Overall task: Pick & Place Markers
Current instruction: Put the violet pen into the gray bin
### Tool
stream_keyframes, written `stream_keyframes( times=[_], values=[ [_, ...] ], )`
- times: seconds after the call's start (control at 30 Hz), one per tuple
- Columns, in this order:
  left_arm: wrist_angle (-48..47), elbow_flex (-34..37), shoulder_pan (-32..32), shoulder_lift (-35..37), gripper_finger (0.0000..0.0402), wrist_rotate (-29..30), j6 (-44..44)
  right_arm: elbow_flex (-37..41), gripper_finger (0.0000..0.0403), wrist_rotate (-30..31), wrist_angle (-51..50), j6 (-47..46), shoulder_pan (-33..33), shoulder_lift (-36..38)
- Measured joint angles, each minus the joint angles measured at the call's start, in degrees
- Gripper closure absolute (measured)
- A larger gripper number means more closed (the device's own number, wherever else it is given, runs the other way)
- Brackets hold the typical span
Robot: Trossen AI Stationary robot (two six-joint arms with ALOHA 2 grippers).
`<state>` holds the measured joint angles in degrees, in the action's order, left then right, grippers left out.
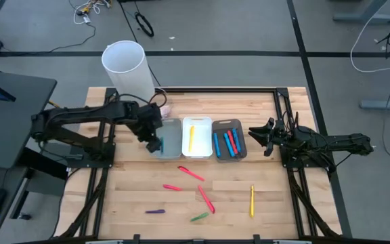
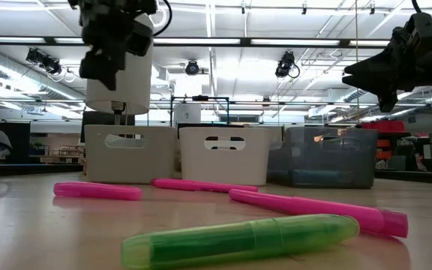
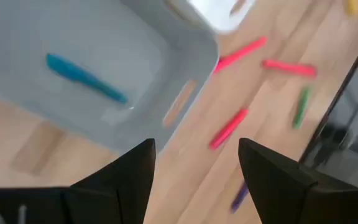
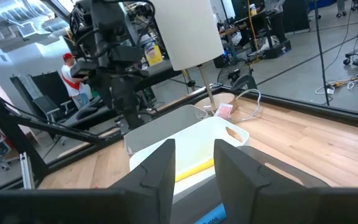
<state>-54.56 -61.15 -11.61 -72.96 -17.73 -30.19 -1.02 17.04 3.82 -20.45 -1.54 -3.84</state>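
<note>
My left gripper point(image 1: 153, 141) hovers open over the near left corner of the pale blue-grey bin point(image 1: 170, 139); in the left wrist view a blue marker point(image 3: 86, 78) lies flat on that bin's floor, beyond the open fingers point(image 3: 135, 171). My right gripper point(image 1: 259, 135) hangs open in the air just right of the dark grey bin point(image 1: 229, 141), which holds blue and red markers. A yellow marker point(image 1: 190, 137) lies in the white bin point(image 1: 198, 138). On the table lie three pink-red markers point(image 1: 190, 173), a purple one point(image 1: 155, 211), a green one point(image 1: 199, 217) and a yellow one point(image 1: 252, 200).
The three bins stand side by side at mid-table. A tall white cylinder point(image 1: 124, 66) stands behind the left bin, with a cable and a small pink thing point(image 4: 224, 111) at its foot. A black frame edges the table. People show in the room beyond.
</note>
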Motion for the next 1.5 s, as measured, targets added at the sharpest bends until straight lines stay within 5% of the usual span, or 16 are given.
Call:
stream_keyframes(
  times=[0.43,0.63,0.87,1.13,1.5],
  values=[
    [-11.87,0.05,5.37,3.51,0.0165,2.57,12.02,0.0,0.0292,0.0,-0.04,0.0,0.0,0.0],
    [-11.78,0.04,10.66,3.72,0.0165,4.23,11.27,0.0,0.0292,0.0,-0.03,-0.02,0.0,-0.02],
    [-13.8,0.05,18.48,3.6,0.0165,15.23,5.07,0.0,0.0292,0.0,0.0,0.0,-0.01,0.0],
    [-14.34,0.05,27.78,3.44,0.0165,15.51,0.78,0.0,0.0292,0.0,0.0,-0.02,-0.02,0.0],
    [-15.68,-7.4,38.31,-6.2,0.0165,15.6,0.53,0.0,0.0292,0.02,0.0,-0.01,0.0,0.0]
  ],
)
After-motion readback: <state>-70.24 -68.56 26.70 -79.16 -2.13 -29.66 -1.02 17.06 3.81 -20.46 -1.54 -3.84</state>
